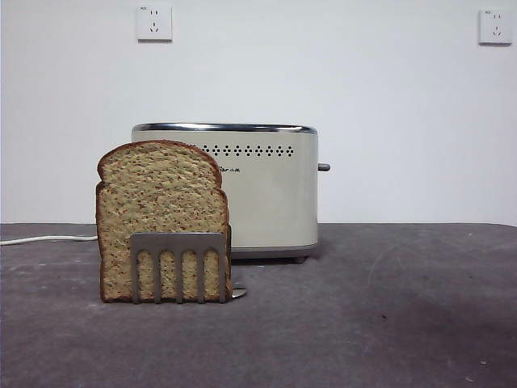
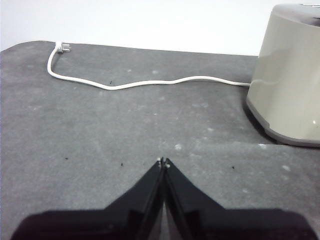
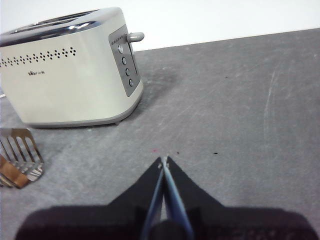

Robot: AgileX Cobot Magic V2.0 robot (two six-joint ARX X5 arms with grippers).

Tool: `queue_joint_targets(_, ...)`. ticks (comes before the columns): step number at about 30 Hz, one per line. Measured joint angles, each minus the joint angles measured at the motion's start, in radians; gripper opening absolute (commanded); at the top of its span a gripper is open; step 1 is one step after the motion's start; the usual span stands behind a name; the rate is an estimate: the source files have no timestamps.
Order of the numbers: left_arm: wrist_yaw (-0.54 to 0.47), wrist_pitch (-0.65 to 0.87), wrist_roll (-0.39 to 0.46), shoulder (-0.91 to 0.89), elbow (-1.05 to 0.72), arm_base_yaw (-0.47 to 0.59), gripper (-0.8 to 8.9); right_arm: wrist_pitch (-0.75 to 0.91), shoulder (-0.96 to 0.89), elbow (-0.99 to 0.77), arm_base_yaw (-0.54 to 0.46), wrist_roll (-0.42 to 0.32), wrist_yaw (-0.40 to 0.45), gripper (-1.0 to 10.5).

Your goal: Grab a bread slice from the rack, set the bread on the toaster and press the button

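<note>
Nearest the front camera stands the rack (image 1: 178, 267), its slotted grey plate upright before the slice of bread (image 1: 159, 198), which stands on edge in it with the domed top up. Both sit in front of the toaster (image 1: 266, 194) and toward its cord side, the slice overlapping that end of the toaster in the front view. Beyond that end, a white cord (image 2: 145, 82) runs across bare grey table (image 1: 388, 323) to a plug near the table's far edge. On the toaster's other narrow end the button (image 1: 324, 167) sticks out, with open mat past it.

My left gripper (image 2: 163, 162) hangs low over bare mat on the toaster's cord side, jaws pressed together, gripping nothing. My right gripper (image 3: 163, 161) hangs over empty mat on the button side, jaws closed too, and empty.
</note>
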Motion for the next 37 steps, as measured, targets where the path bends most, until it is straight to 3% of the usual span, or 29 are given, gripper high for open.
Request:
queue_joint_targets(5, 0.04, 0.005, -0.01, 0.0, 0.0, 0.0, -0.05, 0.0, 0.0, 0.0, 0.0, 0.114, -0.001, -0.1)
queue_joint_targets(13, 0.171, -0.027, -0.134, 0.0, 0.032, 0.0, -0.08, -0.014, 0.007, 0.022, 0.0, 0.267, -0.002, -0.1)
queue_joint_targets(21, 0.321, -0.038, -0.176, 0.072, 0.254, 0.0, -0.08, -0.013, 0.132, 0.208, 0.0, 0.293, -0.039, -0.1)
queue_joint_targets(25, 0.479, -0.083, -0.164, 0.178, 0.383, 0.0, -0.08, -0.098, 0.264, 0.352, 0.0, 0.252, -0.145, -0.1)
queue_joint_targets(29, 0.679, -0.179, -0.094, 0.298, 0.512, 0.0, -0.08, -0.227, 0.391, 0.513, 0.0, 0.166, -0.254, -0.1)
queue_joint_targets(34, 0.874, -0.335, 0.051, 0.422, 0.673, 0.0, -0.09, -0.46, 0.533, 0.729, 0.013, -0.014, -0.265, -0.1)
queue_joint_targets(37, 0.909, -0.425, 0.143, 0.467, 0.75, -0.004, -0.09, -0.566, 0.595, 0.827, 0.029, -0.109, -0.265, -0.1)
